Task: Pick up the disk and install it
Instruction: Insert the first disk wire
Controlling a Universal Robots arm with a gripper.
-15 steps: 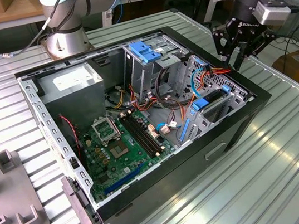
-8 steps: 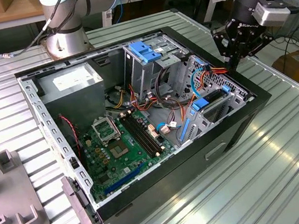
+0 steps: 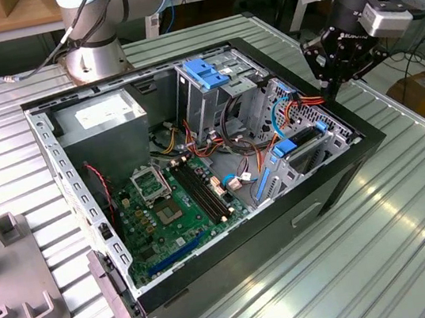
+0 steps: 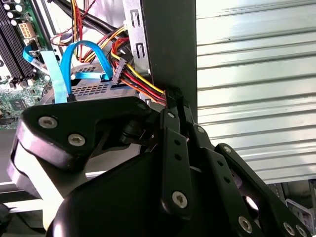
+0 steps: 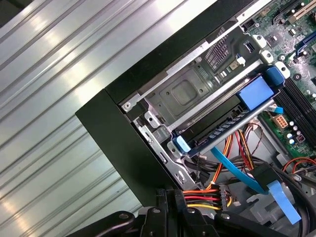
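Hovering at the upper right of the exterior view, the gripper (image 3: 333, 86) stands over the far corner of the open computer case (image 3: 237, 271), just above its black rim. Claw: fingers closed on the power cables, as seen in both wrist views.

The disk (image 5: 215, 122) is not in the claw. It lies in the lower drive cage (image 5: 183, 93) inside the case, at centre right of the exterior view, its dark body framed by blue rail. Whether it is fully seated cannot be told. Red, orange and yellow power cables (image 5: 207, 193) run between the fingertips, and a blue data cable (image 4: 84, 54) loops near the bay.

Risks, as judged: a descent from this position could land the fingers on the case rim, since it lies close under the claw. Pressing the disk with the fingers together could tilt it in its rails and jam it. A dragged cable could strain its connector.
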